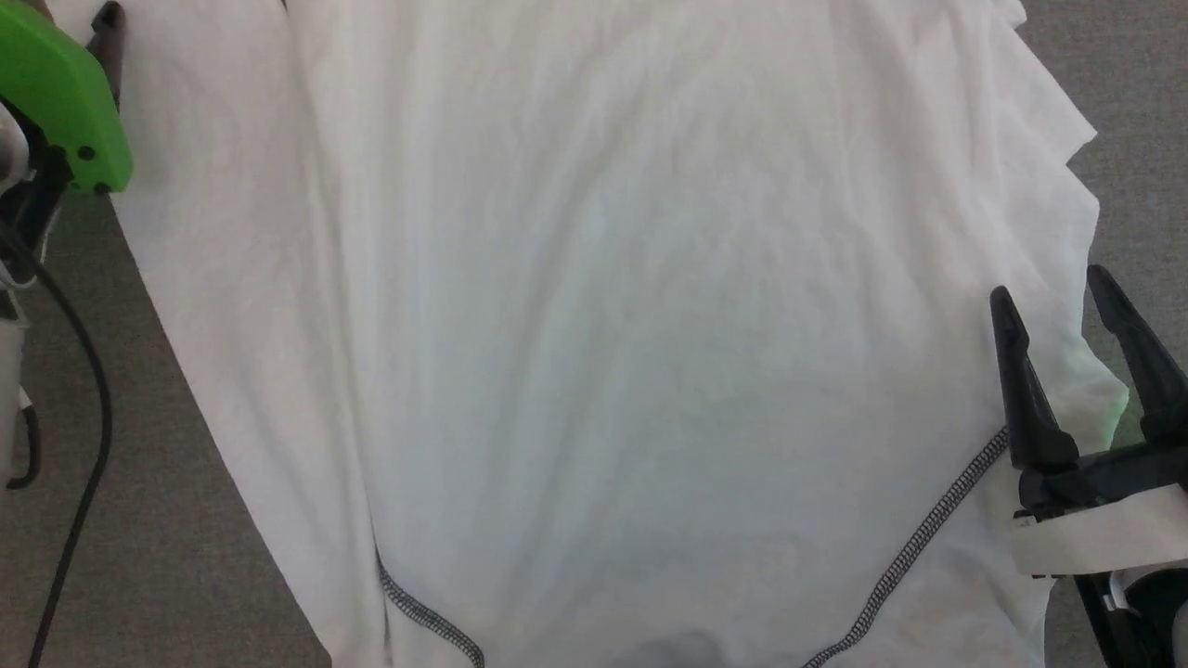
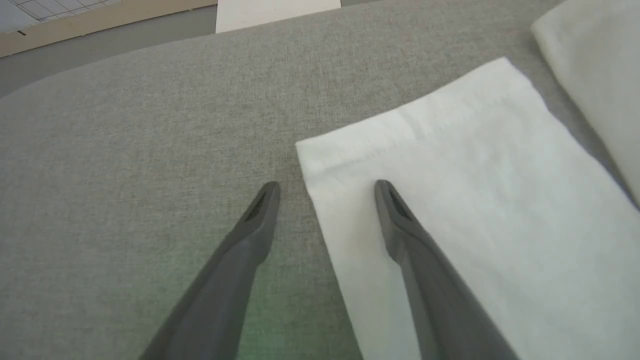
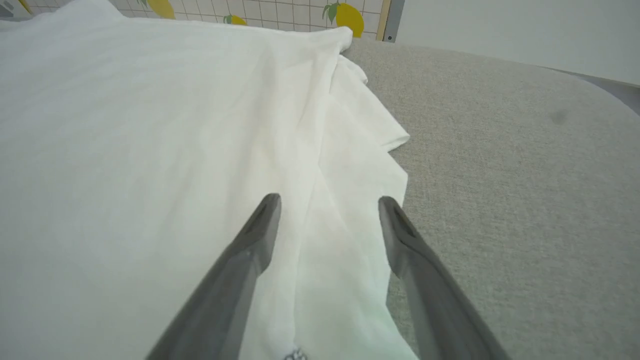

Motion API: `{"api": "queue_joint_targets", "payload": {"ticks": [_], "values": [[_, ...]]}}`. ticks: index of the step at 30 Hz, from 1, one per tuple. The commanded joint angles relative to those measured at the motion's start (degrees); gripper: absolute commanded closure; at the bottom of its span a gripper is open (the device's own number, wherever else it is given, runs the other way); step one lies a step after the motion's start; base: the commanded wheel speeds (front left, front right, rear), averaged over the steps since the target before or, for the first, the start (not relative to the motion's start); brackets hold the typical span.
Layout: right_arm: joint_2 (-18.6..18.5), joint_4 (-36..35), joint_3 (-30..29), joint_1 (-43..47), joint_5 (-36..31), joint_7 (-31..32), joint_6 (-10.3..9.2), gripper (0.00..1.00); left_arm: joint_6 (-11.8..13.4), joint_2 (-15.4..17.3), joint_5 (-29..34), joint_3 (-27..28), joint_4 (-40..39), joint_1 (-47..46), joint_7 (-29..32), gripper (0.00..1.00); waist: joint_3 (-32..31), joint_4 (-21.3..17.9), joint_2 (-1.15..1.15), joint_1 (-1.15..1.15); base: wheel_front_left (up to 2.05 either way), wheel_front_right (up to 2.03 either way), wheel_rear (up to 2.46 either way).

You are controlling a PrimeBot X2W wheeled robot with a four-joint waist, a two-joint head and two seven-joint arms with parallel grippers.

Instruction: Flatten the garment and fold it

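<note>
The garment (image 1: 603,325), a white thin shirt, lies spread over the grey surface, with dark stitched seams near the bottom left (image 1: 427,617) and bottom right (image 1: 928,529). My right gripper (image 1: 1049,286) stands open at the shirt's right edge. In the right wrist view it (image 3: 328,199) hovers over rumpled folds along that edge of the garment (image 3: 150,150), with nothing between its fingers. My left gripper (image 2: 327,186) is open over a hemmed sleeve end (image 2: 450,175): one finger is above the sleeve, the other above bare surface. The left arm's green housing (image 1: 65,93) shows at the top left.
A grey fabric surface (image 3: 500,200) carries the shirt and has bare room to its right and left (image 1: 139,510). A black cable (image 1: 83,417) hangs along the left side. A white flat panel (image 2: 277,12) lies beyond the surface's far edge. A lemon-patterned tiled wall (image 3: 345,15) stands behind.
</note>
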Motion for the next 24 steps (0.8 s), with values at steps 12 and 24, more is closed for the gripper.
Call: {"api": "queue_joint_targets", "payload": {"ticks": [12, 24], "values": [[-0.94, 1.08, -1.29, -1.91, 0.60, -0.14, -0.09, 0.00, -2.02, -0.79, -3.88, 1.53, 4.80, -1.69, -3.30, 1.00, 0.15, -0.08, 0.00, -0.01, 0.00, 0.00, 0.00], [0.56, 3.89, -1.05, -0.13, 0.54, -0.55, -0.09, 0.00, -3.43, 2.25, -8.71, 8.18, 0.35, -0.14, -8.15, 1.00, -11.49, 3.04, 0.00, -0.01, 0.00, 0.00, 0.00]]}}
